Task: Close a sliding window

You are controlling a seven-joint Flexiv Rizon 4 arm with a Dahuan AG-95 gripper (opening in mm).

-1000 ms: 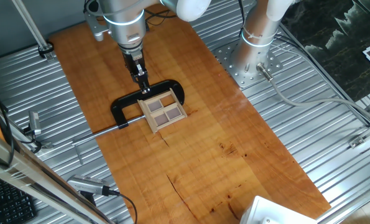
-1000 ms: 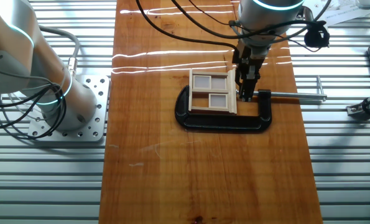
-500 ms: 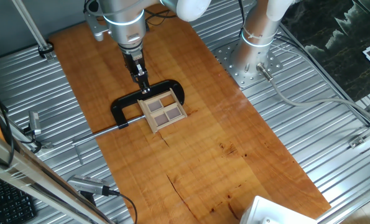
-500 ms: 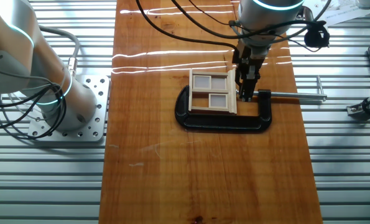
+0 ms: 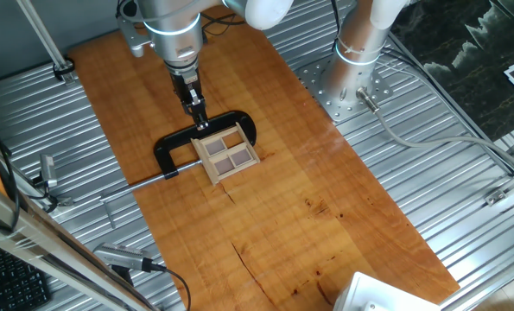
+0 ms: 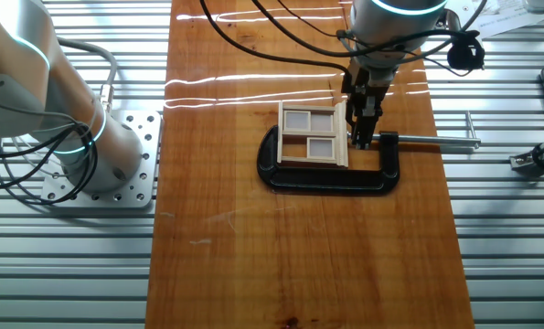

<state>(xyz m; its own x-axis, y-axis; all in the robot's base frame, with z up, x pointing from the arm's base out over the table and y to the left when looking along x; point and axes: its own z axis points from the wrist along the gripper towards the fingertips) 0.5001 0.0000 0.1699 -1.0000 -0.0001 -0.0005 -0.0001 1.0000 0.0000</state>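
Note:
The sliding window [image 5: 227,154] is a small light wooden frame with brownish-grey panes. It lies flat on the wooden board, held in a black C-shaped clamp [image 5: 172,149]. In the other fixed view the window [image 6: 313,135] sits inside the clamp [image 6: 331,180]. My gripper [image 5: 199,122] points down at the window's far edge, beside the clamp. In the other fixed view the gripper [image 6: 364,139] hovers above the window's right edge, just left of the clamp's screw end. Its fingers look pressed together and hold nothing.
The clamp's screw rod [image 6: 433,140] sticks out to the right over the board's edge. The arm's base [image 6: 89,155] stands on the slatted metal table to the left. A white object [image 5: 386,295] sits at the board's near corner. Tools [image 5: 123,258] lie on the metal table.

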